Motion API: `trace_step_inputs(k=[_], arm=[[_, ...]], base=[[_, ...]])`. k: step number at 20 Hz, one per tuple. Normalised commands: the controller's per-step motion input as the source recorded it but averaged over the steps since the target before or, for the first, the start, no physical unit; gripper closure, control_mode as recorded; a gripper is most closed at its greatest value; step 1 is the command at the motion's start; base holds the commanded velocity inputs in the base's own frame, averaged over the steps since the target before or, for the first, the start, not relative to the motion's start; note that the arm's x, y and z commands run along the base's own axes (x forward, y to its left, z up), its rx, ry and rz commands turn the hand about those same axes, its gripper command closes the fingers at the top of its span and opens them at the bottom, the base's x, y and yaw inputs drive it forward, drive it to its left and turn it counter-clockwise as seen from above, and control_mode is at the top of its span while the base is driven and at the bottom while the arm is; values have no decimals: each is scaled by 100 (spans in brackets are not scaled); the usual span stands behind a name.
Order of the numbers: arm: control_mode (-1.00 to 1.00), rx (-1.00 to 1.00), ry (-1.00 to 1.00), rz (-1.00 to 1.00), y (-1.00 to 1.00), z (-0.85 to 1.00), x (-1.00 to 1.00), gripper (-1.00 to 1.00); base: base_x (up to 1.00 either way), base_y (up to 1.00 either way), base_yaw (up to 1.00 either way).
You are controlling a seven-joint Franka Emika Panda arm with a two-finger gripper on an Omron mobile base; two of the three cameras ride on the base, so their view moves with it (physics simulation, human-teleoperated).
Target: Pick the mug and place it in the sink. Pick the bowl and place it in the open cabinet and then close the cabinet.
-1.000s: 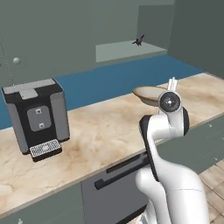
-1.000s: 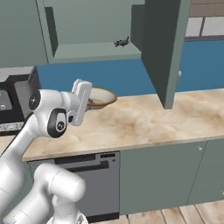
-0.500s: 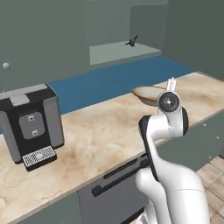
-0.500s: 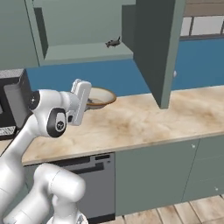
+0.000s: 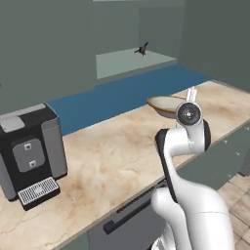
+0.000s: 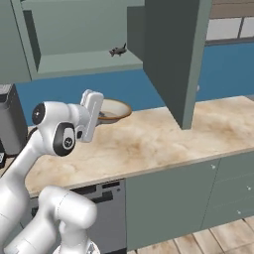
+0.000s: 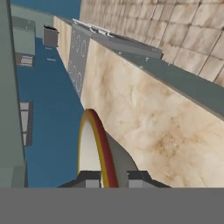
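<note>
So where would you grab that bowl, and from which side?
By its thin rim, which is how the gripper has it: one finger inside the bowl, one outside, coming from the robot's side. The bowl is too wide and shallow to span.

Arm [image 5: 181, 146] bent — fingers [image 7: 92, 178] pinched nearly together.

The whole scene is displaced sideways in both base views against the earlier pictures; the camera base has moved, not the objects. In the left base view, the black and grey coffee machine [image 5: 30, 146] is now seen nearer the left edge than one second ago, and the open grey-green wall cabinet [image 5: 132, 61] has shifted left. In the right base view, the open cabinet door panel [image 6: 173, 54] is now seen further left. Relative to the white arm, the cream-tan shallow bowl [image 6: 115, 109] is not seen displaced.
</note>
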Motion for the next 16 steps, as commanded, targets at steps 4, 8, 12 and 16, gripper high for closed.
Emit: trace_step_inputs(k=[4,8,12,16], arm=[[100,0,0,0,0,0,0,100],[100,0,0,0,0,0,0,100],[100,0,0,0,0,0,0,100],[100,0,0,0,0,0,0,100]], base=[[46,0,-8],[45,2,-3],[2,-9,0],[28,0,0]])
